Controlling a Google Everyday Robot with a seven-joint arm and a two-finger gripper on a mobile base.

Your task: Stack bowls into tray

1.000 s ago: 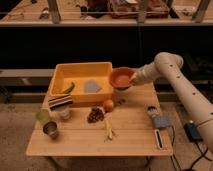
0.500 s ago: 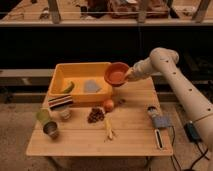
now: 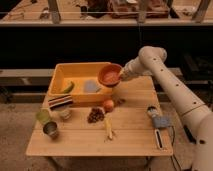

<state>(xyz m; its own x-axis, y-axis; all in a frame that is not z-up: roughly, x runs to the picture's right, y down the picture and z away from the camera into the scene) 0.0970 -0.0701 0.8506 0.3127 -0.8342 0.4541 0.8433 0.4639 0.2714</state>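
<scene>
Leftward travel of the bowl [image 3: 110, 75] marks the change from half a second ago: it has passed from beside the tray [image 3: 59, 75] to a position over the tray's right wall. The jaws of the gripper [image 3: 121, 76] are clamped on the bowl's right rim, and the bowl hangs clear of the table with its inside in view. The white arm [image 3: 170, 85] reaches in from the right.

Within the tray lie a green curved item [image 3: 67, 87] at left and a grey flat item [image 3: 91, 86] near the middle, just left of the bowl.

On the table [image 3: 135, 142], in front of the tray, are an orange [image 3: 108, 105], a dark cluster [image 3: 96, 115], a striped object [image 3: 61, 101], a green cup [image 3: 42, 116], a steel cup [image 3: 50, 130] and a yellow item [image 3: 109, 129]. Near the right edge are a blue-grey object [image 3: 160, 120] and a white bar [image 3: 159, 139].
</scene>
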